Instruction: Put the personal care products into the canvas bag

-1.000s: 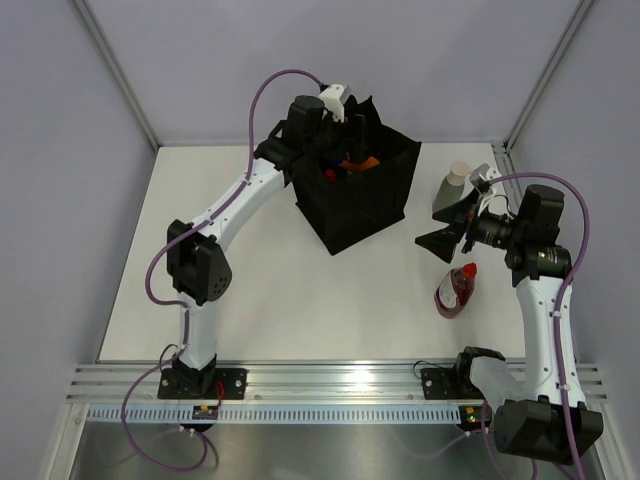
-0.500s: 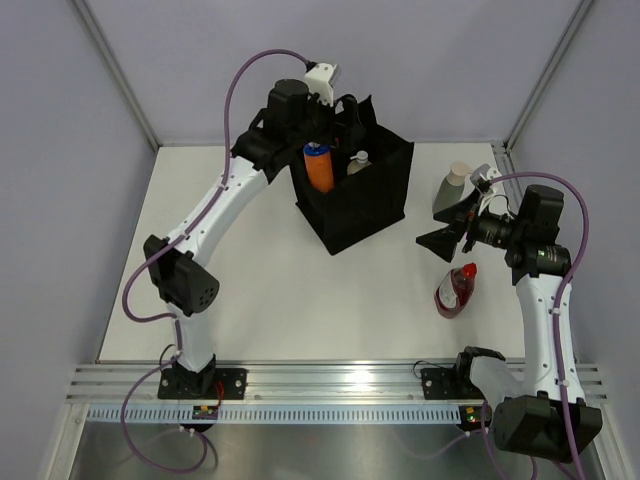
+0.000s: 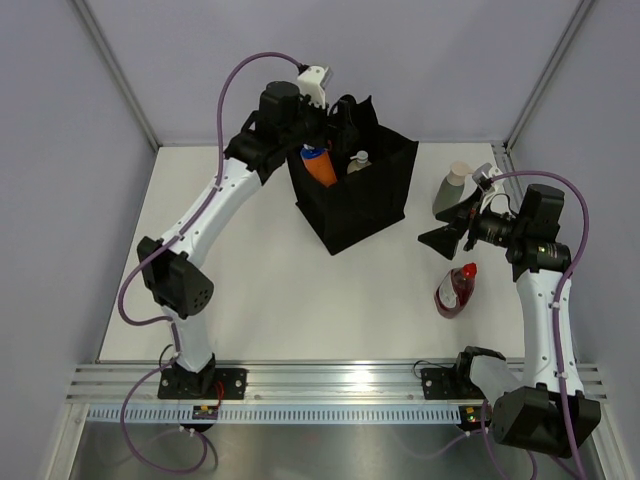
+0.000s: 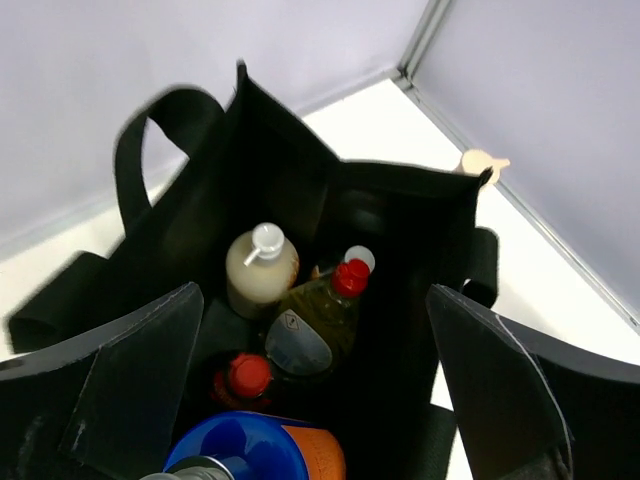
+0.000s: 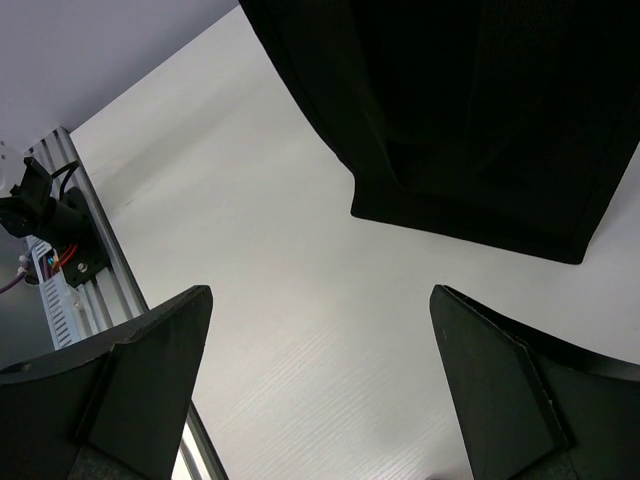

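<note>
I count four bottles inside the canvas bag (image 3: 362, 200): the cream bottle (image 4: 262, 266), the yellow bottle (image 4: 312, 325), a red-capped bottle (image 4: 248, 376) and an orange bottle (image 4: 262, 456), below my left gripper (image 4: 313, 292), its fingers spread. Right of the bag, the dark red bottle (image 3: 455, 290) and the grey-green bottle (image 3: 452, 190) wait on the surface (image 3: 260, 290). My right gripper (image 5: 320, 290) is spread too, holding nothing.

Tool (image 4: 315, 291) spread over canvas bag (image 4: 280, 150), perhaps five bottles (image 4: 262, 268)

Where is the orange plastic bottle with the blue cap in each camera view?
Top external: the orange plastic bottle with the blue cap sits inside the black fabric tote bag, at its left side.
Left wrist: bottom edge, left of centre, cropped.
Right wrist: not in it.
Shared landmark: the tote bag, filling the left wrist view and the right wrist's upper right.
</note>
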